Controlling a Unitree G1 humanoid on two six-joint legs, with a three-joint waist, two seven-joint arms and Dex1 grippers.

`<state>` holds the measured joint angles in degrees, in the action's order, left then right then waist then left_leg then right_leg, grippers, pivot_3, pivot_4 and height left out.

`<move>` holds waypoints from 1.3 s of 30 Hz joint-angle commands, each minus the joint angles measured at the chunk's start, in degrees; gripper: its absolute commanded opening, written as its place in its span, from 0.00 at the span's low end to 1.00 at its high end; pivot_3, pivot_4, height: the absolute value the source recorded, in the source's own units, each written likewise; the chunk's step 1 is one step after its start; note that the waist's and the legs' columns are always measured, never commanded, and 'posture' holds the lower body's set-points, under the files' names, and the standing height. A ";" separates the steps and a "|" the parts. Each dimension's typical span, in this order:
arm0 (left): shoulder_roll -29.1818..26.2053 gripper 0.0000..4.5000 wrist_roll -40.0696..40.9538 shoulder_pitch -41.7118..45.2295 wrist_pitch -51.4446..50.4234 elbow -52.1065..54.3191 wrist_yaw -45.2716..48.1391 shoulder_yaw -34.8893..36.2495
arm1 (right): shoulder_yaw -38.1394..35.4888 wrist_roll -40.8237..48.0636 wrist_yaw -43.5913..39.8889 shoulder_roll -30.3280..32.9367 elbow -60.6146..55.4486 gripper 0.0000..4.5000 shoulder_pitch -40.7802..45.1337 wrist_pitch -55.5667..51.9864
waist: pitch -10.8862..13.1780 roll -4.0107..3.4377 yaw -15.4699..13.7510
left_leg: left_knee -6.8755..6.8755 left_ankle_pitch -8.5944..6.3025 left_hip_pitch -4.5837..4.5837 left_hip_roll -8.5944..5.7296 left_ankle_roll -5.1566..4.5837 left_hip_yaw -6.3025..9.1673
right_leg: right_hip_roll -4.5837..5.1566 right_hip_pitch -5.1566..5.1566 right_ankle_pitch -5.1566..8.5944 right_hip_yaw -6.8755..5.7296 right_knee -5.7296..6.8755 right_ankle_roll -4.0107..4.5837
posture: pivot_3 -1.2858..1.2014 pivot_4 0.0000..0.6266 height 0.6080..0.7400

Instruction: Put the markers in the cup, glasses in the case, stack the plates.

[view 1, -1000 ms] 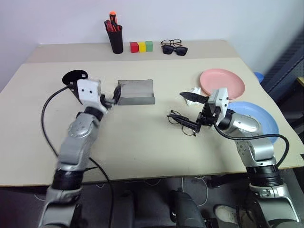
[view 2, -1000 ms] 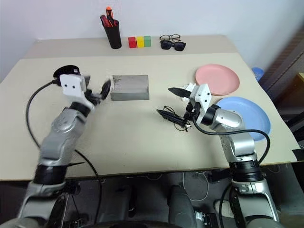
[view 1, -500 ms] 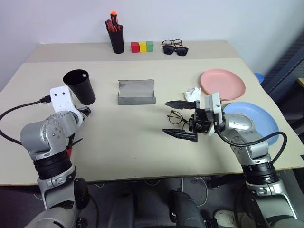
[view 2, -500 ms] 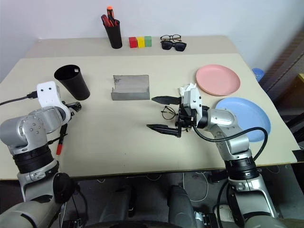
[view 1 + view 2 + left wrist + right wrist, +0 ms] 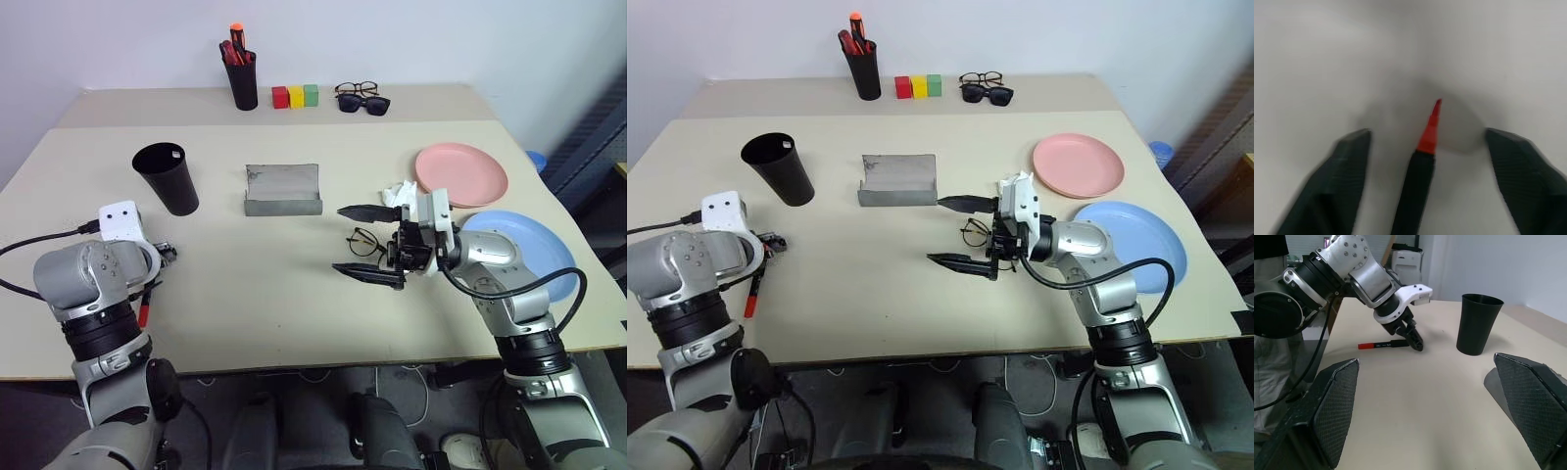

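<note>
A red-tipped marker [image 5: 1422,161] with a dark body lies on the table by the left edge. My left gripper [image 5: 1426,132] points down at it, open, one finger on each side and not touching it. The black cup [image 5: 167,178] stands upright just beyond. The wire-rimmed glasses [image 5: 365,242] lie at mid-table below my wide-open right gripper [image 5: 364,242], which points left. The grey case [image 5: 282,188] lies open behind them. The pink plate [image 5: 460,174] and the blue plate [image 5: 529,250] rest side by side at the right.
A crumpled white tissue [image 5: 397,191] lies beside the pink plate. Along the back edge stand a black pen holder [image 5: 242,78] with red pens, coloured blocks [image 5: 294,95], and sunglasses with another pair of spectacles [image 5: 361,98].
My left arm swung from beside the case to the left and down onto the marker, uncovering the cup. My right gripper turned and shifted left so that its fingers are well above the table, pointing left.
</note>
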<state>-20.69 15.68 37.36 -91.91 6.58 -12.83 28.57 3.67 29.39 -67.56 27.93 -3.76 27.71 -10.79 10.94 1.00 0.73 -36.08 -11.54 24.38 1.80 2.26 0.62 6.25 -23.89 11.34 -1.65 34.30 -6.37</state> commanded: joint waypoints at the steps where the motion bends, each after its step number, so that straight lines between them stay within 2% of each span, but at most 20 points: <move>1: -1.15 0.37 -1.60 -1.15 -0.59 -2.10 1.06 -1.51 | -1.43 -0.28 0.42 0.28 -0.56 1.00 -0.16 1.48 | -0.03 -0.05 0.12 | 0.00 0.00 -0.01 0.00 0.00 0.00 | 0.00 0.00 0.00 0.00 0.01 0.00 | 0.52 0.24 1.00; 4: -1.57 0.03 -1.32 -1.84 -0.59 -1.80 2.41 -2.21 | -1.53 -0.52 0.66 0.35 -0.24 1.00 -0.36 1.93 | -0.06 -0.09 0.40 | 0.07 0.00 -0.11 0.02 0.00 -0.01 | 0.00 0.00 -0.01 0.00 0.04 0.00 | 0.52 0.24 1.00; 5: -1.68 0.02 -1.37 -2.01 -0.59 -1.65 2.75 -2.34 | -1.51 -0.63 0.66 0.35 -0.12 1.00 -0.46 2.13 | -0.06 -0.09 0.42 | 0.08 0.00 -0.13 0.02 0.00 -0.01 | 0.00 0.00 -0.01 0.01 0.07 0.01 | 0.52 0.24 1.00; 14: -1.67 0.02 2.36 -3.20 -0.59 4.36 8.07 -3.08 | -1.26 -1.35 0.66 0.06 1.25 1.00 -0.28 3.59 | -0.06 -0.09 0.07 | 0.07 0.00 -0.09 0.02 0.00 -0.03 | 0.00 0.00 0.00 0.02 0.01 0.01 | 0.52 0.24 1.00; 23: 0.22 0.02 1.05 0.42 2.83 10.54 10.79 -2.12 | -1.07 -1.73 1.26 -0.14 1.38 1.00 0.40 3.63 | 0.01 0.02 -0.08 | 0.01 0.00 0.01 0.01 0.00 -0.02 | 0.00 -0.02 0.00 0.01 -0.03 0.03 | 0.52 0.24 1.00; 26: 0.70 0.02 2.98 0.21 8.36 15.73 14.08 -4.05 | -1.00 -1.73 1.67 -0.20 1.03 1.00 0.55 3.30 | 0.01 0.02 -0.04 | 0.02 0.00 0.02 0.01 0.01 -0.02 | 0.01 -0.02 0.00 0.02 -0.04 0.03 | 0.52 0.24 1.00; 30: 4.32 0.02 4.64 1.14 14.89 21.90 15.79 -4.82 | -0.85 -1.64 2.54 -0.28 0.21 1.00 0.89 2.53 | 0.01 0.02 -0.16 | 0.03 0.00 0.05 0.01 0.01 -0.02 | 0.01 -0.02 0.00 0.02 -0.08 0.04 | 0.52 0.24 1.00; 35: 4.46 0.02 -0.86 2.21 33.45 20.77 14.22 -11.20 | -1.01 -1.67 3.13 -0.29 0.32 1.00 1.39 2.29 | 0.01 0.02 -0.13 | 0.01 0.01 0.05 0.01 0.00 -0.03 | 0.00 -0.02 0.00 0.02 -0.08 0.05 | 0.52 0.24 1.00; 39: 5.40 0.02 -3.63 5.35 44.00 16.54 12.42 -12.80 | -0.98 -1.83 3.17 -0.36 0.96 1.00 1.73 2.56 | 0.01 0.03 -0.16 | 0.00 0.01 0.06 0.01 0.00 -0.03 | 0.01 -0.02 0.00 0.03 -0.11 0.06 | 0.52 0.24 1.00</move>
<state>-15.26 13.63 41.04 -53.15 23.80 0.48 16.20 3.64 27.22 -64.49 27.74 -1.50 27.74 -8.82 10.95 1.03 0.56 -36.08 -11.53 24.44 1.81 2.26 0.59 6.26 -23.91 11.34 -1.63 34.19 -6.31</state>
